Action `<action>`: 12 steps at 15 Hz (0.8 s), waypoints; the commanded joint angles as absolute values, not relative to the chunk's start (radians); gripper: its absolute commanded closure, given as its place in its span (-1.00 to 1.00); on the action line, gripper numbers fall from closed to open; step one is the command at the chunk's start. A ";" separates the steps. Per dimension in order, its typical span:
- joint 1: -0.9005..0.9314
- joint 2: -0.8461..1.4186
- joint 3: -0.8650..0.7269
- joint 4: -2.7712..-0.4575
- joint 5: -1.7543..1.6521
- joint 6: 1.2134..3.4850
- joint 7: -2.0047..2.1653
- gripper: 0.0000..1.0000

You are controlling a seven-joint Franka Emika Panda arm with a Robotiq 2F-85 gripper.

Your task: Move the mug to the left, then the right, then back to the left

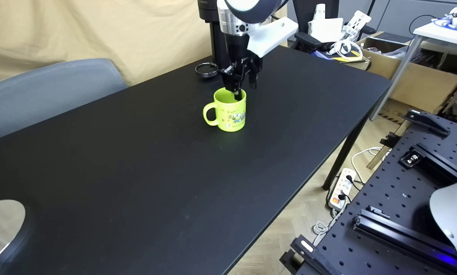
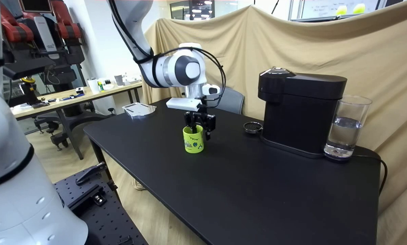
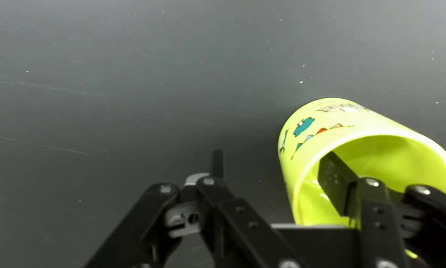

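widely spread, the gripper (image 3: 273, 160) has one finger (image 3: 335, 182) inside the mug (image 1: 230, 114).

No text is legible: the marks on mug (image 1: 228, 111) and whiteboard (image 2: 327, 6) are too small.

One mug (image 1: 230, 114), two fingers (image 3: 336, 180)

The single claw (image 3: 273, 162) has two fingers: one inside the mug, one outside. To one side of the claw, one bench (image 2: 257, 187) bears one coffee machine (image 2: 302, 112), one water tank (image 2: 346, 127) and one small round tray (image 2: 253, 127); to the opposite side, one flat plate (image 2: 138, 109).
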State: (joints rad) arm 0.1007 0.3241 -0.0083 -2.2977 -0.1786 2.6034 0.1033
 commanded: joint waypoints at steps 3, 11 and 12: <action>0.116 0.365 -0.011 -2.249 -0.182 2.589 0.118 0.50; 0.104 0.369 0.006 -2.242 -0.154 2.573 0.082 0.95; 0.104 0.367 0.007 -2.242 -0.153 2.570 0.080 0.95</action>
State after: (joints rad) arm 0.1101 0.3622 -0.0012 -2.2602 -0.1691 2.5960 0.0920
